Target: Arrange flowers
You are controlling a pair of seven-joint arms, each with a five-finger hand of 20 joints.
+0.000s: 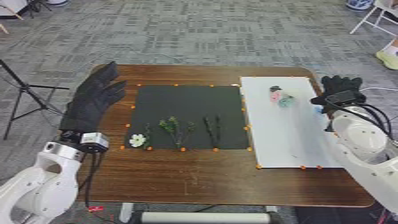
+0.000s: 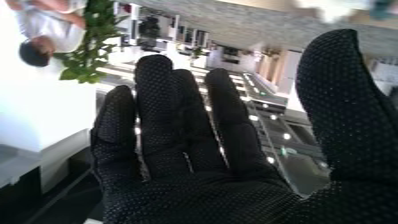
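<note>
You look to be between picks: the pink flower [image 1: 274, 96] and blue-green flower [image 1: 285, 101] lie close together on the white board [image 1: 289, 137], while the white flower [image 1: 137, 140], leafy green sprigs [image 1: 169, 125] and slim dark stems [image 1: 213, 131] lie on the black mat [image 1: 160, 100]. Your right hand [image 1: 341, 90], beside the board's outer edge, is spread wide and empty; your left hand [image 1: 92, 100], beside the mat, is also empty, with its fingers extended. Next, you probably want the right hand over the mat to pinch one stem low and carry it to the board. Expect thin stems to roll or slip under your dotted, textured glove fabric. The flower has broad, rounded petals, the sprigs look wispy, and the desk [image 1: 213, 185] is brown, grained wood.
</note>
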